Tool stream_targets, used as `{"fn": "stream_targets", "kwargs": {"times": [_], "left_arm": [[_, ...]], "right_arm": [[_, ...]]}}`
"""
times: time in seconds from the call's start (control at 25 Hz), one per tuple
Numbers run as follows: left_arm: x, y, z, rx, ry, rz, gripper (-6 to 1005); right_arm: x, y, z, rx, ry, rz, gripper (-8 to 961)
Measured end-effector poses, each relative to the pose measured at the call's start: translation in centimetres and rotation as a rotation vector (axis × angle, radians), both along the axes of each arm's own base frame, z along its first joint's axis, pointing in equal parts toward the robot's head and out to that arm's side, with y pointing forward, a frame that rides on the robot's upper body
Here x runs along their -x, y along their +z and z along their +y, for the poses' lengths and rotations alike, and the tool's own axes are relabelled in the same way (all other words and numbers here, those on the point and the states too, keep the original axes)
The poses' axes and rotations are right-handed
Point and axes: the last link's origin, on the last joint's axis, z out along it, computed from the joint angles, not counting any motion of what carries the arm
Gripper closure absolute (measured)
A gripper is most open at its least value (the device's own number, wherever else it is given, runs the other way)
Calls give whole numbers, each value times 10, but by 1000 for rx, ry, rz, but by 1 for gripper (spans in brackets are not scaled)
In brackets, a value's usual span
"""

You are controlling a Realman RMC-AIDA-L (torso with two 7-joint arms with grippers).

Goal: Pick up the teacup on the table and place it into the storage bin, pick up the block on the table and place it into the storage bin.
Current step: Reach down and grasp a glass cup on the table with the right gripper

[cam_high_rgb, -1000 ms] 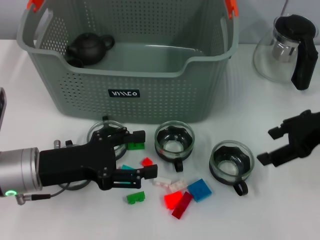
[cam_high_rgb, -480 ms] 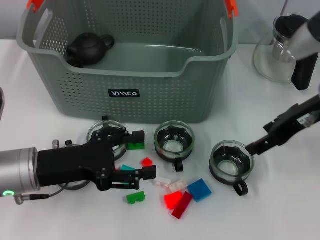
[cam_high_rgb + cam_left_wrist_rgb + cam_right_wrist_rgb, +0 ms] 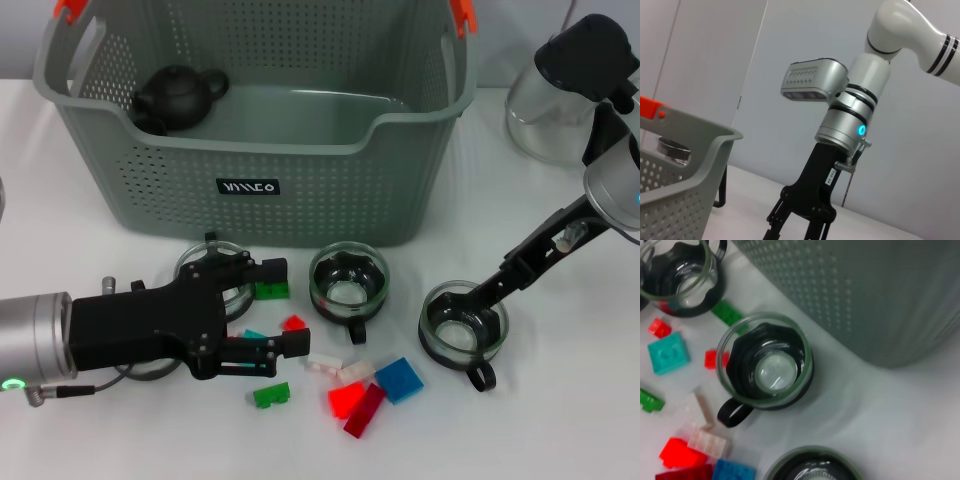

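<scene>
- Head view: the storage bin (image 3: 260, 150) fills the upper centre of the frame on the white counter (image 3: 560, 420), with a dark teapot (image 3: 178, 95) inside at its upper left.
- Four glass teacups stand below the bin: two at lower left (image 3: 215, 275) partly behind the left gripper, one in the centre (image 3: 348, 283), one at lower right (image 3: 463, 325).
- Loose blocks lie at lower centre, among them a green block (image 3: 270, 395), a red block (image 3: 346, 399) and a blue block (image 3: 400, 379).
- The left gripper (image 3: 285, 312) lies low over the counter at lower left, jaws parted wide, holding nothing; position matches the earlier frames.
- The right gripper (image 3: 492, 292) has come in from the right edge and now reaches the rim of the lower-right teacup; its jaws are open. One second ago it already hung close to that cup.
- A glass pot (image 3: 560, 100) stands at upper right.
- Left wrist view: bin corner at lower left; the right arm (image 3: 850, 120) at centre.
- Right wrist view: the centre teacup (image 3: 765, 367) sits mid-frame, near the bin wall (image 3: 880, 295); blocks at lower left.
</scene>
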Motion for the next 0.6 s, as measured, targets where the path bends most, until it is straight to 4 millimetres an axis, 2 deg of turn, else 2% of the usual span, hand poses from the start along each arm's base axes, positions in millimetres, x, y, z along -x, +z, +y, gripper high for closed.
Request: {"fn": "stream_targets", "kwargs": {"times": [0.6], "left_arm": [[0,2,0,-3,-3,-2,62]], "right_arm": [[8,6,8,-39,-21,-47,72]]}}
